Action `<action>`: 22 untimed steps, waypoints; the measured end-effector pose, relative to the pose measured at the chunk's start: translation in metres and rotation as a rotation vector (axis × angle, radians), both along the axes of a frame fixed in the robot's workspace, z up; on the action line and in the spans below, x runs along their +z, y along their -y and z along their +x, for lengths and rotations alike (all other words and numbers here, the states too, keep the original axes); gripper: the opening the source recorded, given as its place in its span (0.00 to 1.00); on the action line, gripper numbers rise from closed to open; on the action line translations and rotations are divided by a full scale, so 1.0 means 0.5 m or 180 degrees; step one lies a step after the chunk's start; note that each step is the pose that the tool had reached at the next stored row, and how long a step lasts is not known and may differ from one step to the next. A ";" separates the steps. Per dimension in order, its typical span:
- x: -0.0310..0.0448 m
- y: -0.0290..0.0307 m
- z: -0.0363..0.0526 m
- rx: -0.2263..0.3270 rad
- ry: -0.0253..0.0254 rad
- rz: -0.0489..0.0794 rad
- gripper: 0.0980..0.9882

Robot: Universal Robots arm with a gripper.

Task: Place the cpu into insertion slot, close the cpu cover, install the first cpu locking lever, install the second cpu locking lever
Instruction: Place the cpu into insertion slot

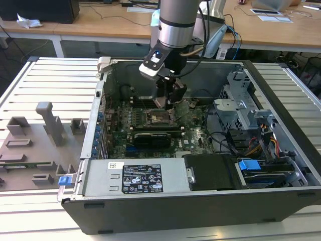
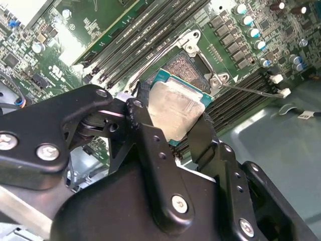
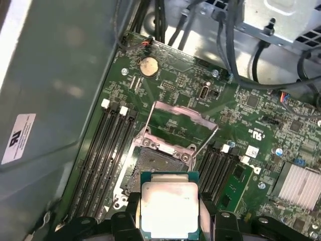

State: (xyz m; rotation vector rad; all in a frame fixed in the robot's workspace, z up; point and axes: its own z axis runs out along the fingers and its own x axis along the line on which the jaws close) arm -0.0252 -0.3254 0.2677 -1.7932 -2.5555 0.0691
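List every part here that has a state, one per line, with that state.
cpu, gripped over the slot, not yet seated
slot, empty and uncovered
cover, swung up, open
gripper, jaws shut on the cpu
computer case, side open

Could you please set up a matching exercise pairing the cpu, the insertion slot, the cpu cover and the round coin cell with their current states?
Things:
1. cpu
2. insertion slot
3. cpu cover
4. coin cell

States:
A. swung open, off the socket
B. clamped in the gripper
C. empty, dark centre exposed
D. seated flat on the green board

Pairs: 1-B, 2-C, 3-A, 4-D
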 end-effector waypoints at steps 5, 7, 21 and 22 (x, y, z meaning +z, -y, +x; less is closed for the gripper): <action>0.000 0.000 0.000 -0.0216 0.0000 -0.0009 0.50; 0.000 0.000 0.000 -0.0269 0.0000 -0.0011 0.50; -0.001 0.000 0.000 -0.0900 0.0001 -0.0049 0.50; -0.001 0.000 0.000 -0.0957 0.0002 -0.0055 0.50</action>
